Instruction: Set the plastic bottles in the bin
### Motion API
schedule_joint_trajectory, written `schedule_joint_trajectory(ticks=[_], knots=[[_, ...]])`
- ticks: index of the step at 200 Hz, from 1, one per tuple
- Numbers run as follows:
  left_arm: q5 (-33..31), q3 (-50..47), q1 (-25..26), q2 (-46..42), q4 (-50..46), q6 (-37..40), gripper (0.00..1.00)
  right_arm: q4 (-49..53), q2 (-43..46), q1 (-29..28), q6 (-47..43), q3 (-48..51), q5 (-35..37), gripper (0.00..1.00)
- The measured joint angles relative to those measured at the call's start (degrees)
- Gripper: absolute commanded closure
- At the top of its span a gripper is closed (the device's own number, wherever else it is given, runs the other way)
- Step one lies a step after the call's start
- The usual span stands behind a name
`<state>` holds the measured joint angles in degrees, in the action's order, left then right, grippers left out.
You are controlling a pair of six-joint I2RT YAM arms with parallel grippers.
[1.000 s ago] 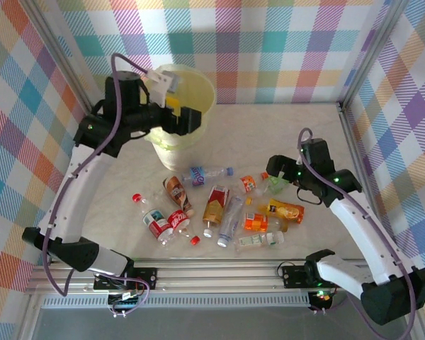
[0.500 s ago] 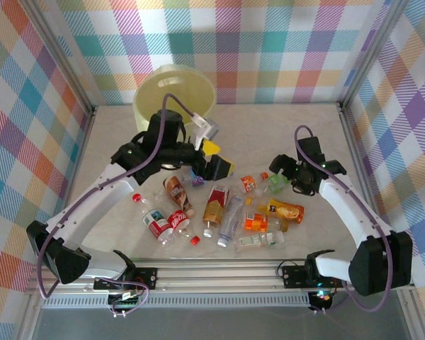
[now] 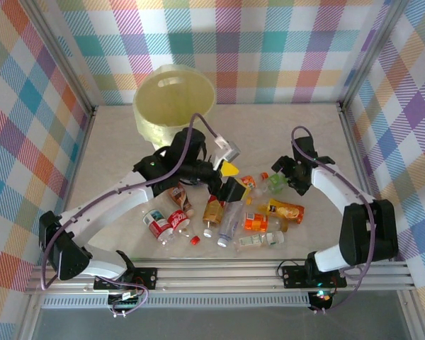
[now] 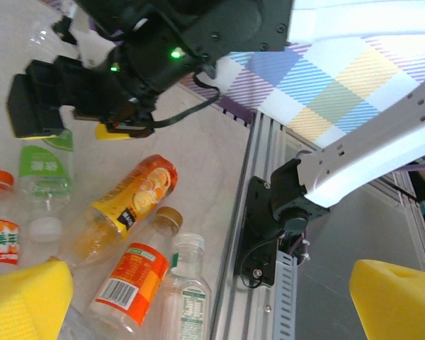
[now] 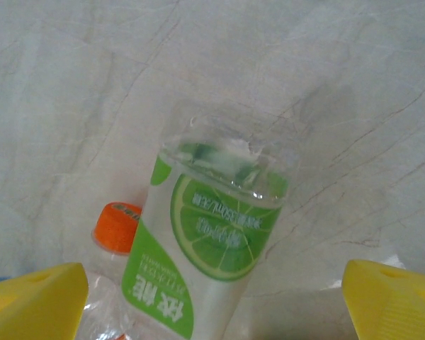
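The plastic bottles lie in a heap near the table's front, among them a brown-labelled one [image 3: 176,193], a red-labelled one [image 3: 156,224] and a yellow-orange one [image 3: 286,210]. The pale-yellow bin [image 3: 173,103] stands at the back left. My left gripper [image 3: 234,180] hovers open above the middle of the heap; in its wrist view the left gripper [image 4: 212,304] has nothing between its yellow pads [image 4: 25,297]. My right gripper [image 3: 283,176] is down over a green-labelled bottle [image 3: 275,184]. In the right wrist view that green-labelled bottle [image 5: 212,255] lies between the pads of the open right gripper [image 5: 212,304], untouched.
Red caps [image 3: 195,240] sit on some of the bottles. An orange-capped bottle [image 5: 117,227] lies right beside the green-labelled one. The aluminium rail [image 3: 219,269] with the arm bases runs along the front edge. Checked walls close in the table on three sides.
My left arm has swung from the bin's rim down and right to the bottle heap. My right gripper has moved left and down over the green-labelled bottle, its jaws narrowing slightly.
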<state>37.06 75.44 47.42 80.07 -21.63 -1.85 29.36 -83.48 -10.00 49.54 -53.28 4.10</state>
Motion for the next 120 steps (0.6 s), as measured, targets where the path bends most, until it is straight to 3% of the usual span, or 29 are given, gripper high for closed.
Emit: schedule_joint_trajectory(ticks=[120], knots=[[-1.7,0.0,3.1,1.9,-0.9,3.0,0.00,-6.2,-12.9,0.2,5.4,-1.4,1.3,0.22]])
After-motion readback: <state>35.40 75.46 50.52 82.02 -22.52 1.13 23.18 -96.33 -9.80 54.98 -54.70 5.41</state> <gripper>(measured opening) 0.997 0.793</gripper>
